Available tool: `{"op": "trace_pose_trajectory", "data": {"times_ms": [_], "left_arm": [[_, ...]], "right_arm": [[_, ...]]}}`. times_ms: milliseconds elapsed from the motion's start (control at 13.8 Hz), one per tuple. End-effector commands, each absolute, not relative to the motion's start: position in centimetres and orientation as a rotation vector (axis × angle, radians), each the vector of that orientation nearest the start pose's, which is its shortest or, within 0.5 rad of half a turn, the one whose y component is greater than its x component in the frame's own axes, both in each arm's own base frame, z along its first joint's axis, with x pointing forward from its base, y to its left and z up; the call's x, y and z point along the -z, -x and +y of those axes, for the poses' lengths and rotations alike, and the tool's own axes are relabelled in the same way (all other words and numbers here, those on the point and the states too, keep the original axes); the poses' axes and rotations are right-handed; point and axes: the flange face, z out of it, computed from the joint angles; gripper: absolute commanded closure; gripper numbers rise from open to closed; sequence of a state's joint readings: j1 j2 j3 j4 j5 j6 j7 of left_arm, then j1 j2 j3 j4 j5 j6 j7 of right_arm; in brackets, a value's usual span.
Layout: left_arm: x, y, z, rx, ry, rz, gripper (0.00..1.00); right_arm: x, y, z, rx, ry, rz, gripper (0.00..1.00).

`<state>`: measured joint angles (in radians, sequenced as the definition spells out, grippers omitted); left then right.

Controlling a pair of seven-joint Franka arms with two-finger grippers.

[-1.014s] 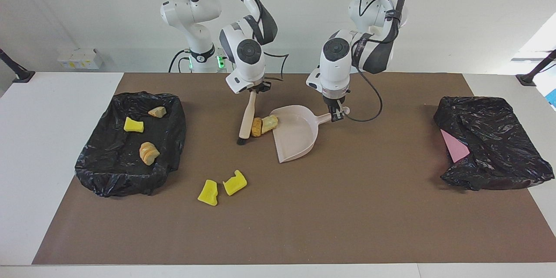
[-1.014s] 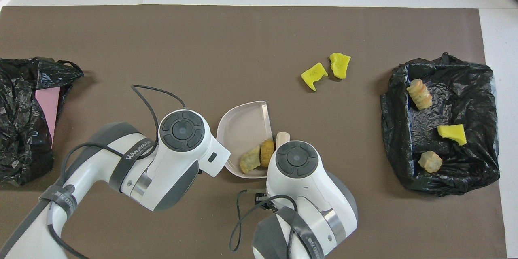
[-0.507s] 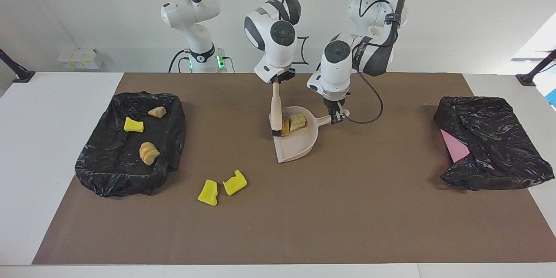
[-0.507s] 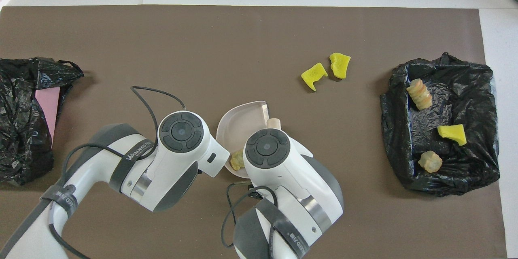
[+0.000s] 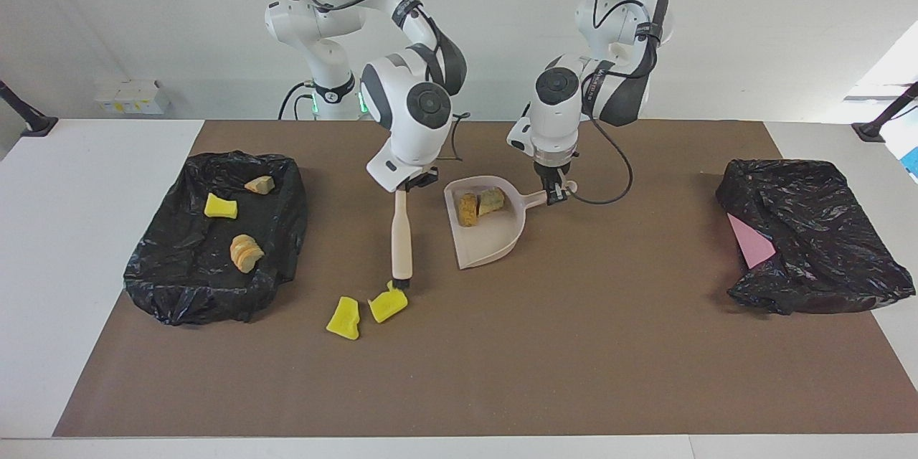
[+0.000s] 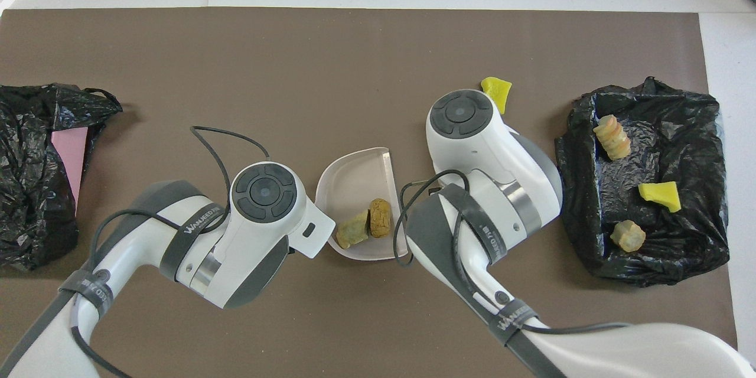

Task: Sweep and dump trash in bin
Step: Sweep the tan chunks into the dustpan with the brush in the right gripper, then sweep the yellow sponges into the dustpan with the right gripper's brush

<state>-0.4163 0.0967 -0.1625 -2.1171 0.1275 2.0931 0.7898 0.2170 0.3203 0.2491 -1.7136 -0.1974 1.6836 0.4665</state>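
Brush (image 5: 401, 244) swung to yellow scraps (image 5: 387, 303); overhead, right arm hides one.

Two high, distant cameras half a turn apart, both over the same brown mat (image 5: 574, 344).

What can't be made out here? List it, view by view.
- Overhead view: one yellow sponge chunk and a small part of the other are hidden under the right arm.
- Overhead view: the beige brush and right hand are covered by that arm.
- Overhead view: the left hand on the beige dustpan's handle is hidden by its wrist.
- Both views: what the crumpled black bag holds besides a pink sheet.
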Motion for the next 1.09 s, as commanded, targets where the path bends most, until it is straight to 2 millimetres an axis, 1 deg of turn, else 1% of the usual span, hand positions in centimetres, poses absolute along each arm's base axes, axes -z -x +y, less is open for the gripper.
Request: {"op": "trace_pose_trajectory", "data": {"times_ms": [0,72,145,290,362,435,507,580,797,942,1014], "left_arm": [[-35.6,-45.8,-28.9,-0.183,2.329,1.967,1.0],[-35.6,-45.8,-28.9,-0.183,2.329,1.967,1.0],[-35.7,-45.9,-28.9,-0.181,2.329,1.966,1.0],[-35.7,-45.9,-28.9,-0.178,2.335,1.961,1.0],[-35.7,-45.9,-28.9,-0.178,2.338,1.957,1.0],[-35.7,-45.9,-28.9,-0.177,2.344,1.95,1.0],[-35.8,-45.9,-29.0,-0.174,2.352,1.938,1.0],[-35.7,-45.9,-28.9,-0.179,2.354,1.937,1.0],[-35.7,-45.9,-29.0,-0.176,2.361,1.927,1.0],[-35.7,-45.9,-29.0,-0.175,2.365,1.922,1.0],[-35.7,-45.9,-29.0,-0.173,2.365,1.922,1.0]], "right_arm": [[-39.5,-60.0,21.7,-0.444,3.417,-0.155,1.0],[-39.8,-61.4,20.4,-0.44,3.442,-0.182,1.0],[-40.0,-62.5,18.7,-0.415,3.48,-0.213,1.0],[-39.7,-64.2,15.3,-0.38,3.506,-0.277,1.0],[-39.4,-65.0,14.4,-0.33,3.503,-0.347,1.0],[-39.3,-65.6,13.1,-0.316,3.501,-0.364,1.0],[-38.8,-66.1,11.7,-0.309,3.5,-0.354,1.0],[-38.4,-66.6,10.7,-0.284,3.494,-0.342,1.0],[-36.9,-67.1,10.8,-0.256,3.478,-0.363,1.0],[-35.0,-66.9,11.1,-0.297,3.462,-0.372,1.0],[-34.6,-66.7,11.5,-0.313,3.454,-0.384,1.0]]}}
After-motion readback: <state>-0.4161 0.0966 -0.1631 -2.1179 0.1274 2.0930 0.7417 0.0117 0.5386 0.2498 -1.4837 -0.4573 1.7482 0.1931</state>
